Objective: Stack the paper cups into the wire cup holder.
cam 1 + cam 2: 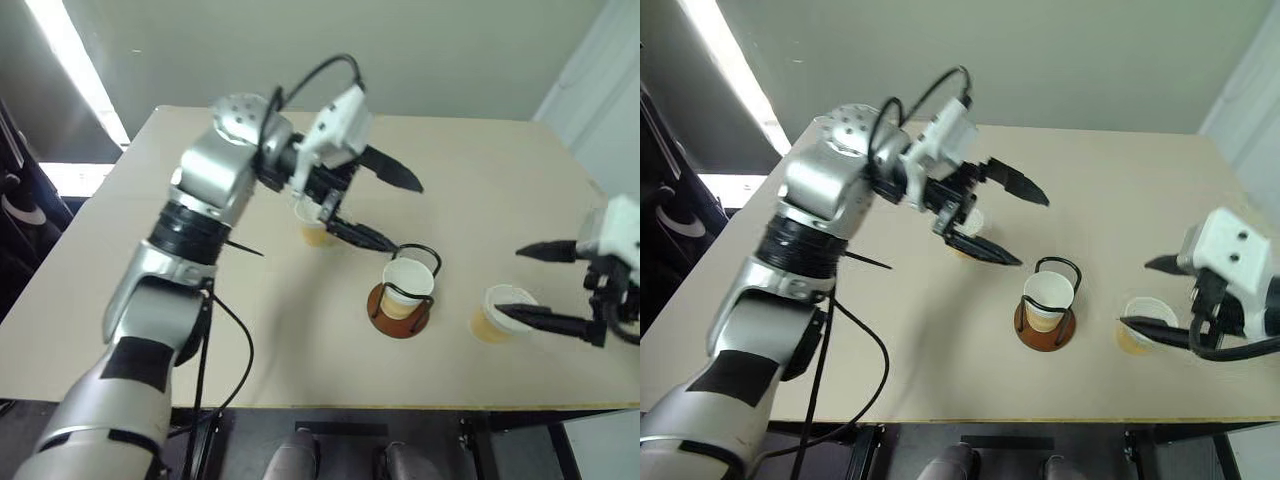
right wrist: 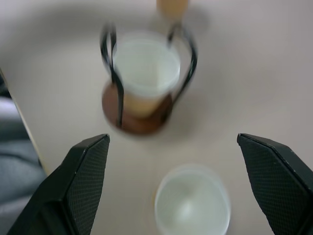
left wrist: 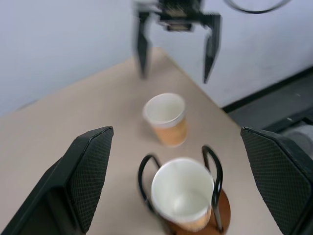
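Paper cup [image 3: 182, 198] in holder [image 1: 400, 300] | wrist view: inside empty

The left arm [image 1: 190, 240] has silver-grey shells joined by black ribbed rings, with a perforated round cap above. A black cable loops over the white wrist housing. Both grippers carry black fingers [image 3: 88, 171] with cross-hatched pads.

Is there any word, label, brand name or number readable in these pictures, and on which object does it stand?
None: no readable text. The paper cups, the wire cup holder, the table and both grippers bear no print.
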Tool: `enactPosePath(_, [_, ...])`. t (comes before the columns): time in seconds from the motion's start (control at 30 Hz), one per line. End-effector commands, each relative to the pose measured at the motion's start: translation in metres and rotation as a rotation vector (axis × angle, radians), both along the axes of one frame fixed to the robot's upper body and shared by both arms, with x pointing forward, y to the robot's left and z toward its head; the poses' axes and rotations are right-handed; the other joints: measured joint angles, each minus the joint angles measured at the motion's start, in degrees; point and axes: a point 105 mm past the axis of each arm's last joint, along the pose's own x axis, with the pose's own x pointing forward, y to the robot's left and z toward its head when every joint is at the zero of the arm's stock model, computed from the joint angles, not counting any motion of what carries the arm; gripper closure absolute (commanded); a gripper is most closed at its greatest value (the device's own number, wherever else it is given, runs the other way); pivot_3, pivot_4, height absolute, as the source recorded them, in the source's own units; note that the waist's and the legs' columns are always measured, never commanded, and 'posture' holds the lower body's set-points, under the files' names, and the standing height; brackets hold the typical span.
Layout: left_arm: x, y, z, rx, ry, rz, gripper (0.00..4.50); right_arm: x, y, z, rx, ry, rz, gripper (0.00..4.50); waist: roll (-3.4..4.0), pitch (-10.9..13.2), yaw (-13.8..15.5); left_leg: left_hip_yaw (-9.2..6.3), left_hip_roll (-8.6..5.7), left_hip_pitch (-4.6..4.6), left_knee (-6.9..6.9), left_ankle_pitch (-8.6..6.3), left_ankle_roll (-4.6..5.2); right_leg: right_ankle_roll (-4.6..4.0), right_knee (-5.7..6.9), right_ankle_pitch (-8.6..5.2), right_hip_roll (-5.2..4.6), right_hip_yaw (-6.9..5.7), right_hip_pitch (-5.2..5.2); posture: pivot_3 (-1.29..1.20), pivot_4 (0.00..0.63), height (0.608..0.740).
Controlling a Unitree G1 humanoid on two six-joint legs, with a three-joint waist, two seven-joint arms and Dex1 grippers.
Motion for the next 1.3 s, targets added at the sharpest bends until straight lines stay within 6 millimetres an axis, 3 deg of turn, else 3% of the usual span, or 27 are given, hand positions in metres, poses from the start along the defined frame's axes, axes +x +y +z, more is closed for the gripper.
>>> enactPosePath(0.03, [-0.009, 0.013, 0.001, 0.001, -0.008, 0.021, 0.03, -0.001, -0.003, -0.007, -0.070, -0.017, 0.037, 0.22, 0.00, 0.0, 0.0, -0.01, 0.00, 0.01, 0.03, 0.00, 0.00, 0.00, 0.02, 0.00, 0.00, 0.00, 0.01, 0.00, 0.150, 0.740])
enactPosePath(0.3, [-0.008, 0.037, -0.009, 0.021, -0.002, 0.150, 0.03, 0.006, -0.012, -0.037, -0.154, 0.061, 0.083, 0.22, 0.00, 0.0, -0.1, -0.06, -0.01, 0.00, 0.75, -0.07, 0.13, 0.14, 0.33, 0.08, 0.01, 0.03, 0.17, 0.00, 0.150, 0.740])
enactPosePath(0.47, [-0.011, 0.044, -0.017, 0.047, -0.010, 0.171, 0.03, 0.017, -0.021, -0.057, -0.236, 0.093, 0.108, 0.22, -0.01, 0.0, -0.5, -0.01, -0.03, 0.72, 0.77, -0.16, 0.32, 0.20, 0.24, 0.11, 0.01, 0.14, 0.89, 0.00, 0.150, 0.740])
enactPosePath(0.57, [-0.011, 0.046, -0.018, 0.050, -0.010, 0.183, 0.03, 0.024, -0.025, -0.064, -0.256, 0.099, 0.114, 0.22, -0.01, 0.0, -0.7, -0.01, -0.03, 0.88, 0.78, -0.41, 0.74, 0.21, 0.19, 0.11, 0.01, 0.14, 1.08, 0.00, 0.150, 0.740])
enactPosePath(0.83, [-0.009, 0.053, -0.021, 0.061, -0.005, 0.221, 0.03, 0.042, -0.036, -0.076, -0.299, 0.111, 0.109, 0.22, -0.01, 0.0, -0.9, -0.01, -0.02, 0.88, 0.74, -0.26, 0.48, 0.21, 0.02, 0.11, 0.01, 0.15, 1.12, 0.00, 0.150, 0.740])
enactPosePath(0.93, [-0.009, 0.055, -0.022, 0.064, -0.004, 0.228, 0.00, 0.045, -0.035, -0.076, -0.297, 0.114, 0.123, 0.80, -0.01, 0.0, -0.9, -0.01, -0.02, 0.85, 0.69, -0.29, 0.50, 0.21, -0.07, 0.11, 0.00, 0.15, 1.14, 0.00, 0.150, 0.740])
enactPosePath(1.27, [-0.008, 0.060, -0.027, 0.081, -0.006, 0.249, 0.00, 0.041, -0.022, -0.066, -0.265, 0.111, 0.177, 4.39, 0.00, 0.0, -0.9, -0.01, -0.02, 0.83, 0.47, -0.34, 0.46, 0.21, -0.32, 0.11, 0.00, 0.17, 1.13, 0.00, 0.150, 0.740])
enactPosePath(1.3, [-0.008, 0.062, -0.028, 0.084, -0.005, 0.254, 0.00, 0.041, -0.021, -0.064, -0.264, 0.108, 0.182, 4.45, -0.01, 0.0, -0.9, -0.01, -0.02, 0.83, 0.46, -0.34, 0.45, 0.21, -0.33, 0.11, 0.00, 0.17, 1.12, 0.00, 0.150, 0.740])
